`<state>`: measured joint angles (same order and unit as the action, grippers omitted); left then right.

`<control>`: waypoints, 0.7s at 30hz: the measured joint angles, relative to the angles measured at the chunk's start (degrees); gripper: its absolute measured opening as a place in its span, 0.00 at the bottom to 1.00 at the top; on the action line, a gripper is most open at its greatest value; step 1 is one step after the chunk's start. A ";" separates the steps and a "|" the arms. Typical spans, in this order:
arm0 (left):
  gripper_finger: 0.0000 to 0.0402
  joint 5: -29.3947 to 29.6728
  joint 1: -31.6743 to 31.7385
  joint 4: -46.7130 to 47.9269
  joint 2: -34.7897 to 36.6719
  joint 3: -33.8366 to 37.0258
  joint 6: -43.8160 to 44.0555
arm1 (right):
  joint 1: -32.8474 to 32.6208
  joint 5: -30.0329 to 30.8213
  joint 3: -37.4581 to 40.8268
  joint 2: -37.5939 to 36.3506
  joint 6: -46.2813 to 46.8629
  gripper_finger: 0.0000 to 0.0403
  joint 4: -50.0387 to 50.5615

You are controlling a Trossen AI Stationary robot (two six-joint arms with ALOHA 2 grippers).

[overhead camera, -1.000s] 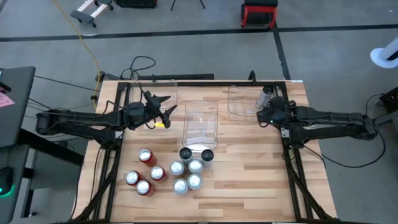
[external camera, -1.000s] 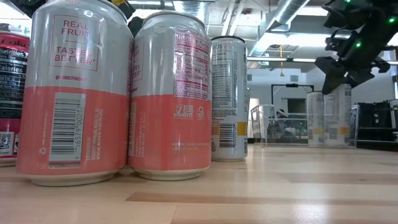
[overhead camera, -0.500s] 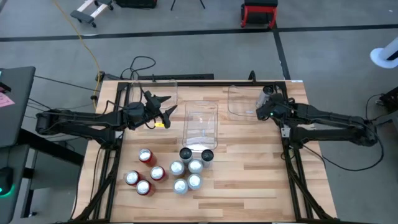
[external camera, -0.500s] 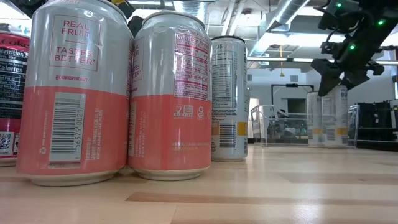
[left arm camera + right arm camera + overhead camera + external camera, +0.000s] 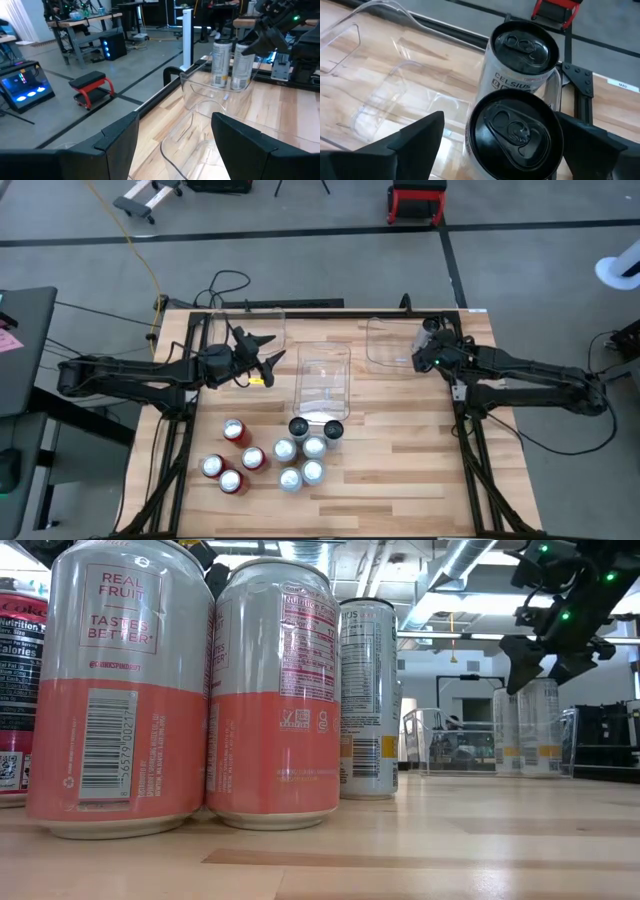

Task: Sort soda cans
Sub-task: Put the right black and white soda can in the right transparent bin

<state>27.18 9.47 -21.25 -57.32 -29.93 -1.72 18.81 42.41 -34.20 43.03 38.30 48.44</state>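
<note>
2 dark-topped cans [image 5: 515,134] stand side by side in the clear bin [image 5: 388,343] at the table's [image 5: 400,470] far right corner.
High view: right gripper [image 5: 428,350] hangs over that bin; left gripper [image 5: 262,352] waits part open near the far left; 10 cans [image 5: 285,452] cluster near the front edge. Right wrist view: its fingers [image 5: 412,137] straddle the nearer can, apart and not touching it. Low view: pink cans [image 5: 120,690] fill the foreground.

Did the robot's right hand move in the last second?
Only its fingers did, opening wider. The right hand has stayed over the two tall white cans in the clear plastic bin, fingers open around one.
</note>
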 joint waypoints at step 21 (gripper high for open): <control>0.61 -0.05 0.00 6.10 -0.02 0.00 0.94 | -12.18 0.92 0.00 -11.54 -15.27 0.95 -23.67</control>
<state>27.13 9.47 -15.15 -57.34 -29.93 -0.77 6.63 43.33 -34.20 31.49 23.03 24.76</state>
